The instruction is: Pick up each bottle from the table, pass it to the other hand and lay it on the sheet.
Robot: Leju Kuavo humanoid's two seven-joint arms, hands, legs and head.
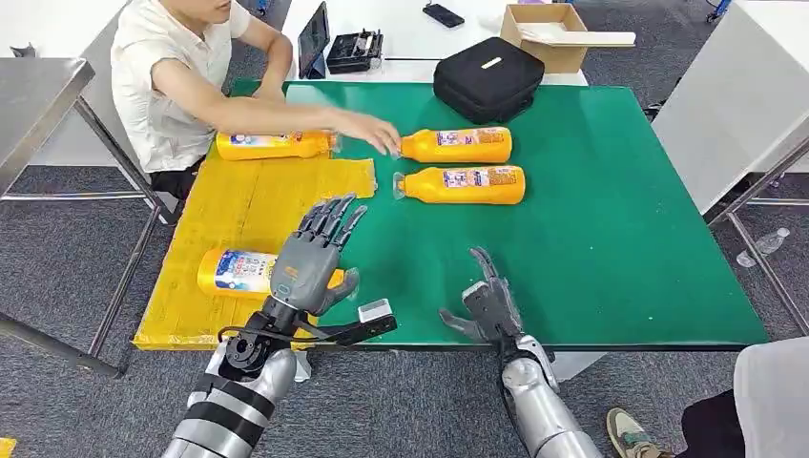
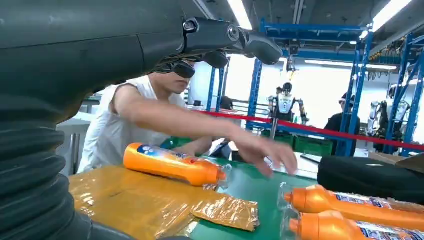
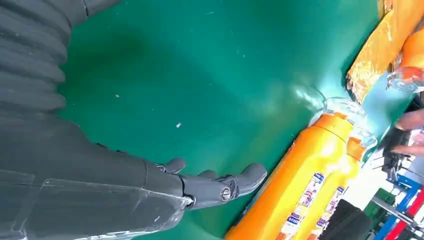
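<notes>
Green table [image 1: 620, 239] at centre: left hand [image 1: 310, 262] is held with fingers spread, empty, over a bottle [image 1: 234, 272] on the yellow sheet [image 1: 258, 205] lower left; right hand [image 1: 491, 303] is spread, empty.

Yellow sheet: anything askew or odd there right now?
Yes. The yellow sheet has a crumpled, lifted right edge, and a person's hand reaches across the table toward the far bottle. Both robot hands hold nothing.
</notes>
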